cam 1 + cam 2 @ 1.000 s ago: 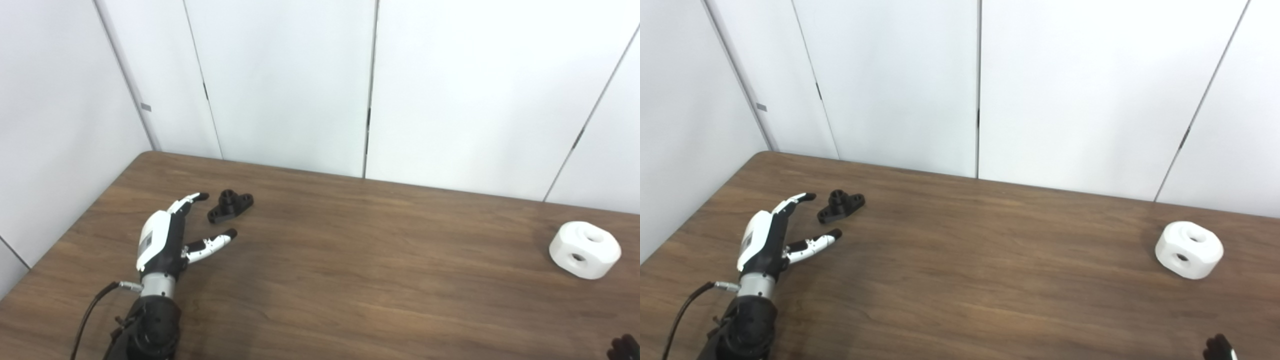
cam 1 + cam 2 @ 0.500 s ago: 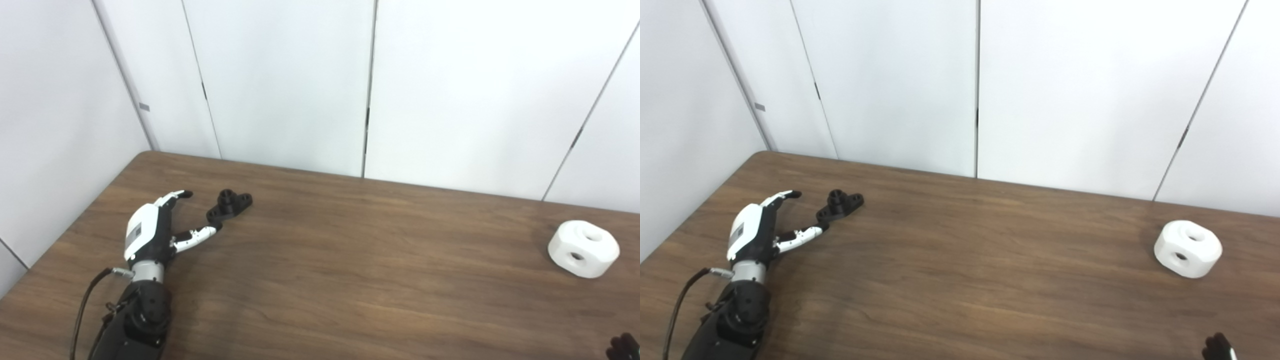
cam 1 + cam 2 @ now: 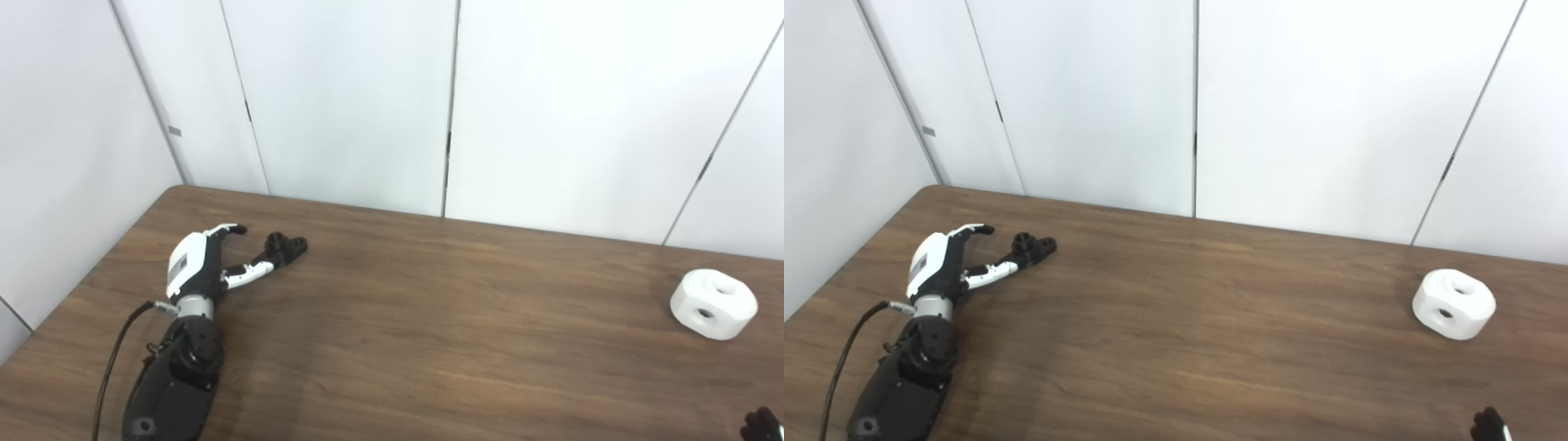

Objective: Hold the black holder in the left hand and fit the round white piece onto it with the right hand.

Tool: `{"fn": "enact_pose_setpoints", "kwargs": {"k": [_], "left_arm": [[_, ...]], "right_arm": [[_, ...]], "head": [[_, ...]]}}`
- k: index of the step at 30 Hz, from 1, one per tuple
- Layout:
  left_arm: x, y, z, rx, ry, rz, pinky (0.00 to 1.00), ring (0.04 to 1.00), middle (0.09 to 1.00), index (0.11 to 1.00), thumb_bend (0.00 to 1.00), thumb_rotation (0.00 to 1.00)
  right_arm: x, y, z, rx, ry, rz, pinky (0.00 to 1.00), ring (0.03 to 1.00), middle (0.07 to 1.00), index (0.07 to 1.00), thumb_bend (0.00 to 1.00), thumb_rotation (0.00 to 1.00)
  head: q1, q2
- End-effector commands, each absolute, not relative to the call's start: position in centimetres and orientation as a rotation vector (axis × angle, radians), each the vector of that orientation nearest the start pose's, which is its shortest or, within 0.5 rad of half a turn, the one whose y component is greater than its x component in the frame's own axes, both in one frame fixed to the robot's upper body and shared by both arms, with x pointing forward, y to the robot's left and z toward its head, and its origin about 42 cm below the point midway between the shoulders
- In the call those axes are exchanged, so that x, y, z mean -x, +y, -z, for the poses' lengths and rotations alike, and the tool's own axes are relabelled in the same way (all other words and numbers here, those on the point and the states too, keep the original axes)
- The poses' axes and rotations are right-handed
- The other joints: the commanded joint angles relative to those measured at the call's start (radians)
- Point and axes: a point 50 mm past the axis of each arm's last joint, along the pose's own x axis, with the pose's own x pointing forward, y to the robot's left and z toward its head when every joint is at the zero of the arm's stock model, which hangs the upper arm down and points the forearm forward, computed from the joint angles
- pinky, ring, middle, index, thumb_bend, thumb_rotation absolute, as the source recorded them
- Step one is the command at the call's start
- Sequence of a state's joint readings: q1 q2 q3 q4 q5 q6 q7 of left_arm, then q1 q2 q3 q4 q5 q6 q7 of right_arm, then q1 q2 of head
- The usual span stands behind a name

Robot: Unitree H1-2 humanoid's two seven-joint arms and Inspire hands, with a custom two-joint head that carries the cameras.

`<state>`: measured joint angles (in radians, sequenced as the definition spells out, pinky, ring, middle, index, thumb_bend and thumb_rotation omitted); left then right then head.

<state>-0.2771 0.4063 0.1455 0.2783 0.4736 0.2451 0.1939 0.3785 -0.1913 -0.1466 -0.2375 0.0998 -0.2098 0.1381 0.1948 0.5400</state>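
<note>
Left eye view: the left hand (image 3: 196, 269) is seen spread, nothing gripped, at the far-left part of the table (image 3: 429, 343). The black holder (image 3: 285, 248) lies just ahead of it, up and to its right, on the wood. The thumb tip appears to be touching or all but touching the holder's near end; contact cannot be confirmed. The upper fingers (image 3: 226, 230) are held apart from the holder, to its left.

The holder's long axis is judged to run diagonally, roughly in line with the thumb, so the open span is not yet set across it. A short advance plus closure looks to be what is needed; a push along the table is the risk.

The round white piece (image 3: 713, 304) sits well apart, far to the right of the left hand. Only dark fingertips of the right hand (image 3: 759, 424) are shown at the bottom-right corner, nearer the white piece; whether it is spread or closed cannot be told.
</note>
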Motion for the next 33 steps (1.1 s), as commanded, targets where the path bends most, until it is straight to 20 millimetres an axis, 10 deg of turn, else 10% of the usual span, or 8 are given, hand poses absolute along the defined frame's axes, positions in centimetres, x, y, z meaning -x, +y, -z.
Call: {"fn": "enact_pose_setpoints", "kwargs": {"k": [1, 33], "left_arm": [[-38.1, 40.7, -17.4, -0.831, 0.117, -0.492, 0.92, 0.934, 0.874, 0.768, 0.92, 0.39], [-39.9, 40.6, -15.1, -1.047, 0.133, -0.440, 0.99, 0.926, 0.859, 0.718, 0.93, 0.30]], "right_arm": [[-14.7, -31.2, -10.5, 0.169, -0.058, 0.031, 1.00, 1.000, 1.000, 1.000, 0.63, 1.00], [-14.5, -31.0, -10.9, 0.128, -0.085, 0.043, 1.00, 1.000, 1.000, 1.000, 0.58, 1.00]], "head": [[-0.002, 0.003], [-0.007, 0.018]]}}
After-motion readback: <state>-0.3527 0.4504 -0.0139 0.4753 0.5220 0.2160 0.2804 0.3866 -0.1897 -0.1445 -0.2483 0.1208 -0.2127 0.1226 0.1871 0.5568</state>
